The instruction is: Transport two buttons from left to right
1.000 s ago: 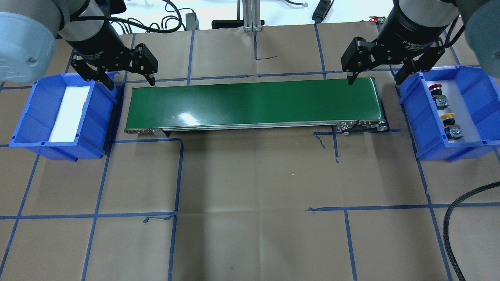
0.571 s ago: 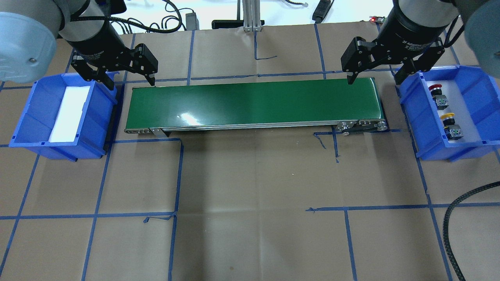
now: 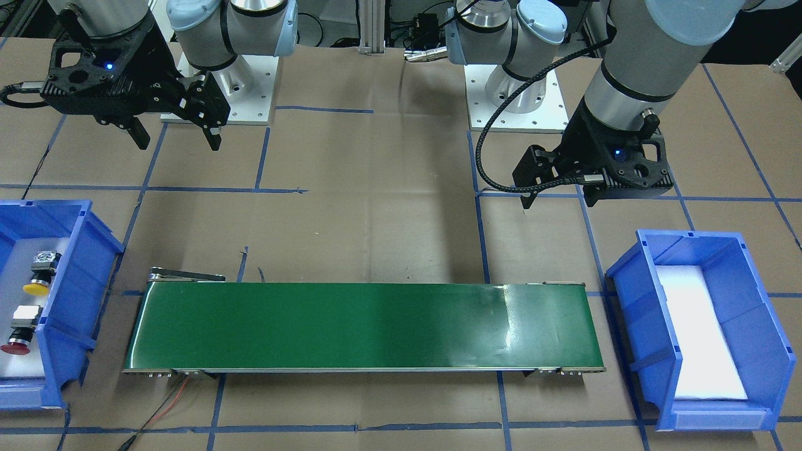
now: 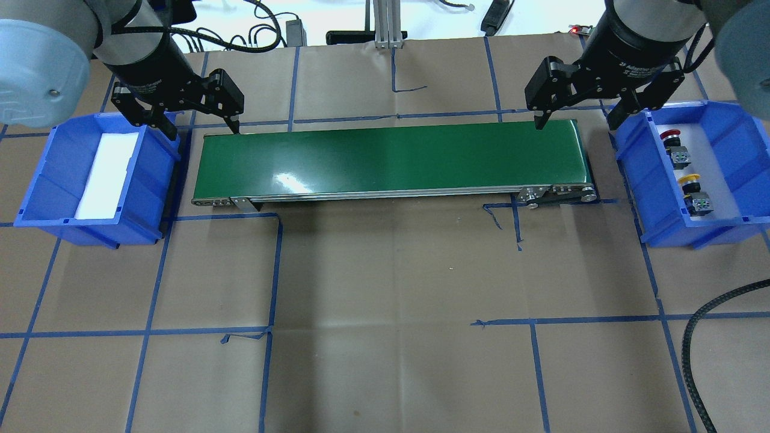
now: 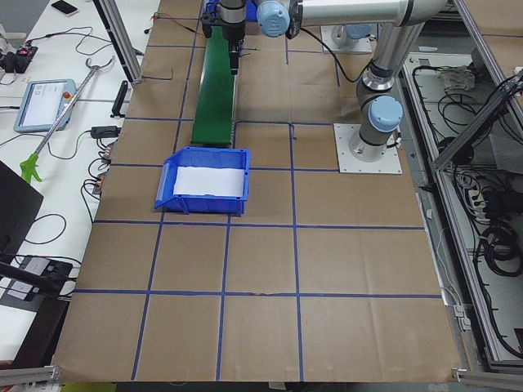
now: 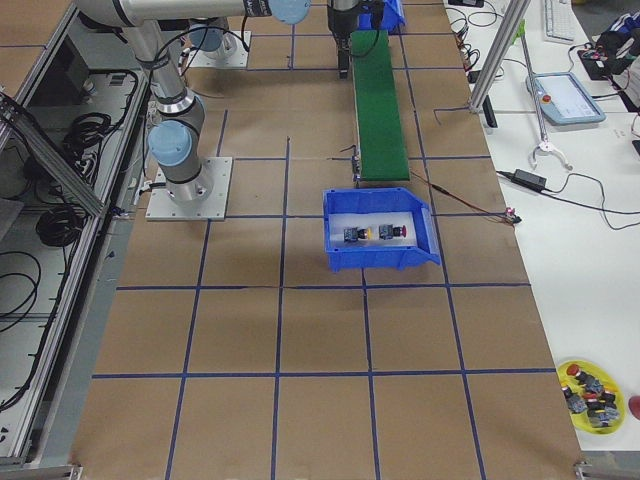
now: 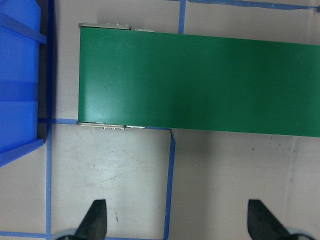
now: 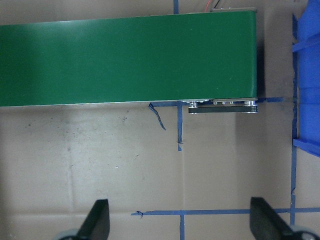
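Note:
The red button [image 4: 669,135] and the yellow button [image 4: 689,178] lie on white foam in the blue bin [image 4: 631,171] at the right end of the table. In the front-facing view the yellow one [image 3: 36,287] and the red one [image 3: 15,348] show at far left. My right gripper [image 4: 575,125] is open and empty above the belt's right end, beside that bin. My left gripper [image 4: 201,127] is open and empty above the belt's left end. The wrist views show both the left gripper [image 7: 177,220] and the right gripper [image 8: 181,220] with fingers wide apart and nothing between them.
A green conveyor belt [image 4: 391,159] runs between the bins. The left blue bin [image 4: 36,180] holds only a white foam liner. A black braided cable [image 4: 710,313] lies at the front right. Blue tape lines cross the brown table.
Both arms have shifted only very slightly. The buttons and bins have not moved.

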